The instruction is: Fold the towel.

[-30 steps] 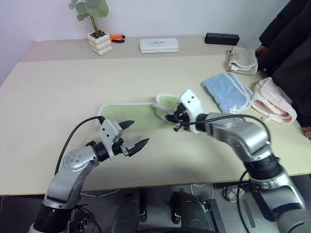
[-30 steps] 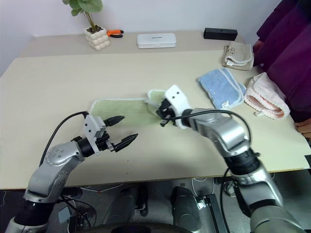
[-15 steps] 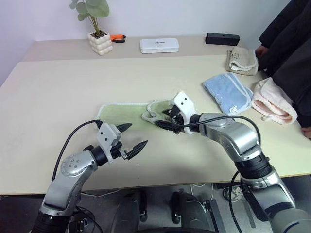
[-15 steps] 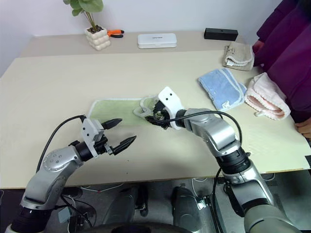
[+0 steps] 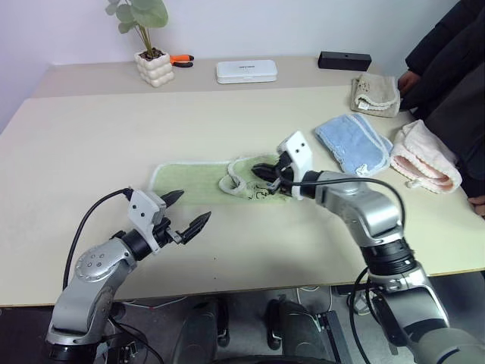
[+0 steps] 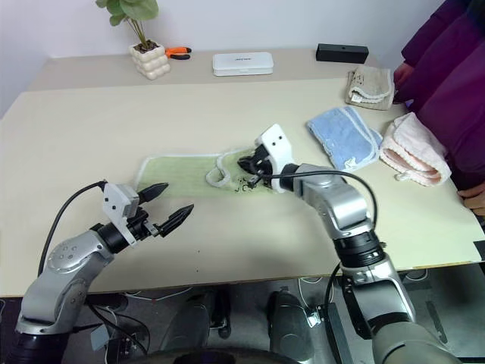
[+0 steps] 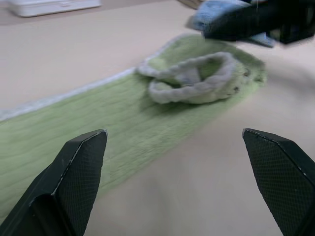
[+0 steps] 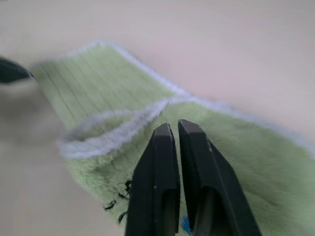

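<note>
left hand (image 5: 188, 210) spread wide and level; right hand (image 5: 261, 170) pinched closed, angled slightly down.

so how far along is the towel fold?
Barely begun. Done: the right end of the green towel is flipped partway over into a crumpled loop, the rest lying flat on the table. In hand: nothing; the right tool is shut, empty, above that loop, and the left tool hangs open beside the towel. Left: a clean fold.

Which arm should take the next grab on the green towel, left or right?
Right, probably. The right tool, shut and empty, hangs right over the towel's crumpled, part-folded end. The left tool is wide open but sits off the cloth, over bare table nearer the robot.
</note>
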Controlling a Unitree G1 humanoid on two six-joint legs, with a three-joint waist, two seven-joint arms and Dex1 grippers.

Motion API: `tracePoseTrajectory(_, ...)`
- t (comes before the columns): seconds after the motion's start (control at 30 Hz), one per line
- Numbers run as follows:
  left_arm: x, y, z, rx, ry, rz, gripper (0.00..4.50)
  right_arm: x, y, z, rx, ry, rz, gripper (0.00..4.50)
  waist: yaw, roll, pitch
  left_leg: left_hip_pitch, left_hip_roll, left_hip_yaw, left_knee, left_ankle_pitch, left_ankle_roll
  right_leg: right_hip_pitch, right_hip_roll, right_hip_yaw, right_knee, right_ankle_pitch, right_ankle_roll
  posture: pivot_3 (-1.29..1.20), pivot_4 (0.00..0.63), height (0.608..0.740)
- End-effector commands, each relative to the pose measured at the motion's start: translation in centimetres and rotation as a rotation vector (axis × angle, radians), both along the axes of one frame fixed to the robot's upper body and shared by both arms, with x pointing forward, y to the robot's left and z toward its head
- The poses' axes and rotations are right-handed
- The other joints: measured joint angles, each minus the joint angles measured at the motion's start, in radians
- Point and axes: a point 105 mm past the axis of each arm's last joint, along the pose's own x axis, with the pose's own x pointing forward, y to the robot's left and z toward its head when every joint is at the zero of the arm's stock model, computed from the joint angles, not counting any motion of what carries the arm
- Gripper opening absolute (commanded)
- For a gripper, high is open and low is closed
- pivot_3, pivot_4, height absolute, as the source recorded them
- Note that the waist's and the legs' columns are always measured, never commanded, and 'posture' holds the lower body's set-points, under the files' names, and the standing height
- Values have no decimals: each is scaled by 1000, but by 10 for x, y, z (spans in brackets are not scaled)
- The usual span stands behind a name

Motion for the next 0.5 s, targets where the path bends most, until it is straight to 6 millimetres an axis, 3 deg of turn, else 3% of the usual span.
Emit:
tracePoseTrajectory(0.03, -5, 6, 11, -35, -35, 45, 4500, -11, 16, -23, -92, -42, 100, 42, 2, 0, 0, 0, 0, 0, 0, 0, 0, 0, 0, 0, 0, 0, 0, 0, 150, 733)
tracePoseTrajectory(0.13, -8, 13, 12, -63, -26, 95, 4500, -10, 17, -30, -132, -78, 104, 42, 3, -1, -1, 0, 0, 0, 1, 1, -1, 0, 0, 0, 0, 0, 0, 0, 150, 733)
tracePoseTrajectory(0.23, -11, 19, 10, -73, -11, 135, 4500, 1, 13, -15, -86, -121, 45, 42, 2, -2, -1, 1, 0, 0, 1, 0, -1, 1, 0, 0, 0, 0, 0, 0, 150, 733)
tracePoseTrajectory(0.3, -13, 25, 8, -98, 19, 181, 4500, 7, 7, 7, -36, -173, 26, 42, 3, -2, -1, 1, 0, -1, 1, 0, -1, 1, 0, 0, 0, 0, 0, 0, 150, 733)
tracePoseTrajectory(0.4, -16, 33, -3, -189, 123, 256, 4500, 7, 1, 32, 5, -231, 50, 841, 4, -2, -1, 0, 0, -1, 1, 0, -1, 1, 0, 0, 0, 0, 0, 0, 150, 733)
tracePoseTrajectory(0.5, -18, 38, -8, -331, 224, 330, 4500, -3, -2, 64, 18, -341, 143, 2340, 4, -2, -1, 0, 0, -1, 0, 0, -1, 1, 0, 0, 0, 0, 0, 0, 150, 733)
